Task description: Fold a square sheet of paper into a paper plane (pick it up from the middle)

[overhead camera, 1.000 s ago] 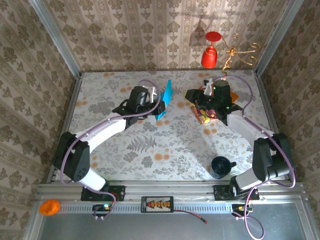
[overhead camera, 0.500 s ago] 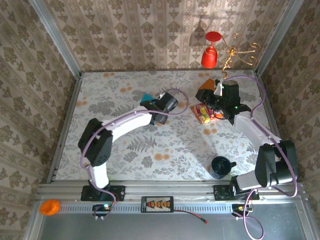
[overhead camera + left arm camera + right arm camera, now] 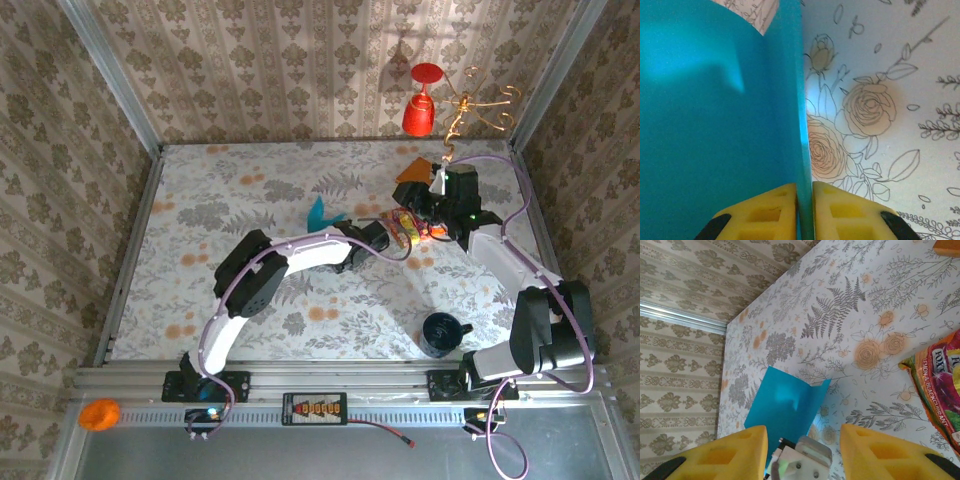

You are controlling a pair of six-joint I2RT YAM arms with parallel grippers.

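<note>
The square sheet of paper (image 3: 319,212) is teal and creased, and it stands on edge near the table's middle. My left gripper (image 3: 341,232) is shut on it: in the left wrist view the two yellow pads (image 3: 762,215) pinch its lower edge (image 3: 804,150). The right wrist view shows the sheet (image 3: 782,407) as a bent panel beyond the left gripper's grey body. My right gripper (image 3: 802,452) is open, its yellow fingers (image 3: 725,455) wide apart with nothing between them, and it hovers to the right of the paper (image 3: 418,205). A paper plane is out of view.
A red-and-yellow snack packet (image 3: 405,226) lies just right of the left wrist, under the right gripper. An orange card (image 3: 411,170) sits behind it. A black cup (image 3: 440,333) stands front right. A red glass (image 3: 422,104) and a gold wire stand are at the back wall.
The left arm has come down lower and turned its gripper, keeping the teal paper near the middle of the table. The right gripper has drawn back a little to the right.
</note>
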